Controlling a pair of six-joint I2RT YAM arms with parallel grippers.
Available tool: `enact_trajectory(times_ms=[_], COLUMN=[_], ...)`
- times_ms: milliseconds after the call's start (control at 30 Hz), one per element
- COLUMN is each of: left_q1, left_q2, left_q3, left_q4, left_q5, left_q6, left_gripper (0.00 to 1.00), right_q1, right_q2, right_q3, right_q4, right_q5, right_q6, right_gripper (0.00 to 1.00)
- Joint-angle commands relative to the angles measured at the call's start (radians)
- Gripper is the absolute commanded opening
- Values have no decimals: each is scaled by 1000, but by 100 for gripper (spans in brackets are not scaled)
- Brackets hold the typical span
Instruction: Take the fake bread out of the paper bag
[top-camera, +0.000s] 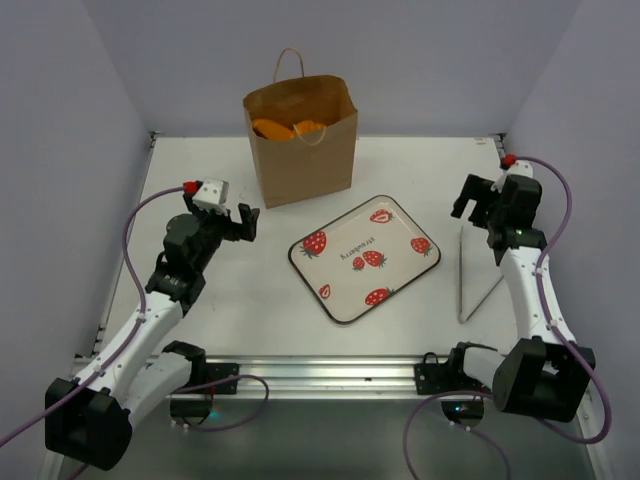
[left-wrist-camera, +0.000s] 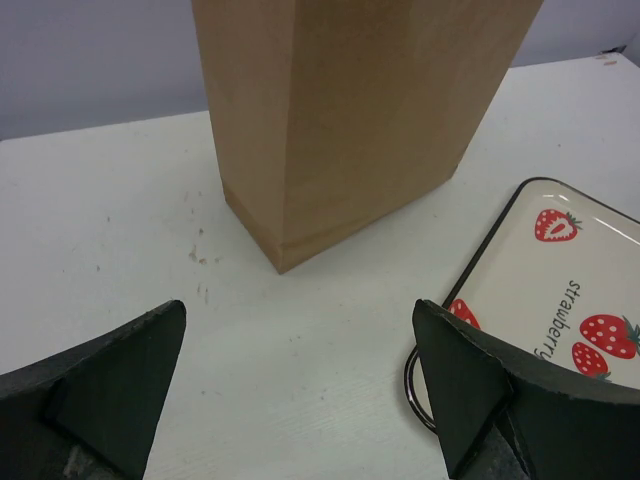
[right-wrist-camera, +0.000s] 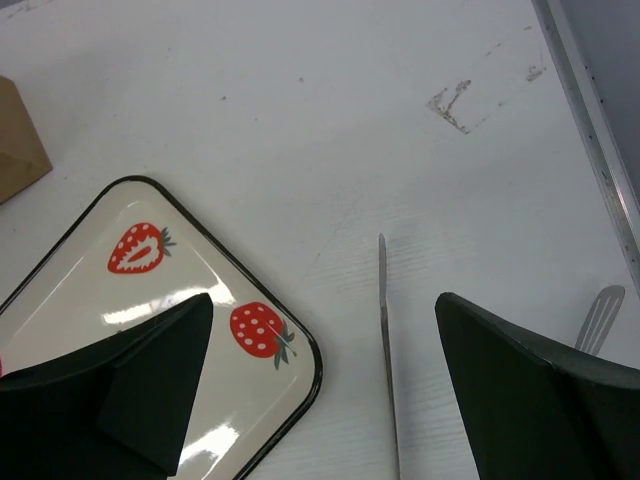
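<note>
The brown paper bag (top-camera: 302, 140) stands upright at the back of the table, its mouth open and one loop handle up, the other hanging down over the front. Golden-orange fake bread (top-camera: 288, 128) shows inside its top. The bag's lower part fills the top of the left wrist view (left-wrist-camera: 340, 110), and one corner shows in the right wrist view (right-wrist-camera: 18, 142). My left gripper (top-camera: 234, 222) is open and empty, to the left of the bag and in front of it. My right gripper (top-camera: 482, 200) is open and empty at the right, over a pair of metal tongs (top-camera: 468, 270).
A white strawberry-printed tray (top-camera: 365, 255) with a black rim lies in front of the bag, between the arms; it shows in the left wrist view (left-wrist-camera: 560, 290) and the right wrist view (right-wrist-camera: 170, 300). The tongs (right-wrist-camera: 386, 340) lie right of it. Grey walls surround the table.
</note>
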Motion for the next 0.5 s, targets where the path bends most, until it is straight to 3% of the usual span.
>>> enact_trajectory(times_ms=[0, 267, 467], left_q1=[-3, -3, -3], left_q2=[-8, -8, -6], left_q3=[37, 37, 48], left_q4=[53, 53, 39], left_q5=[-15, -17, -14], left_q6=[32, 32, 29], left_gripper=[100, 99, 100], right_q1=[-5, -5, -5], right_q2=[-18, -58, -93], right_q3=[51, -27, -66], right_q4=[14, 83, 34], right_q5=[3, -122, -518], right_q6=[20, -80, -397], right_gripper=[99, 99, 99])
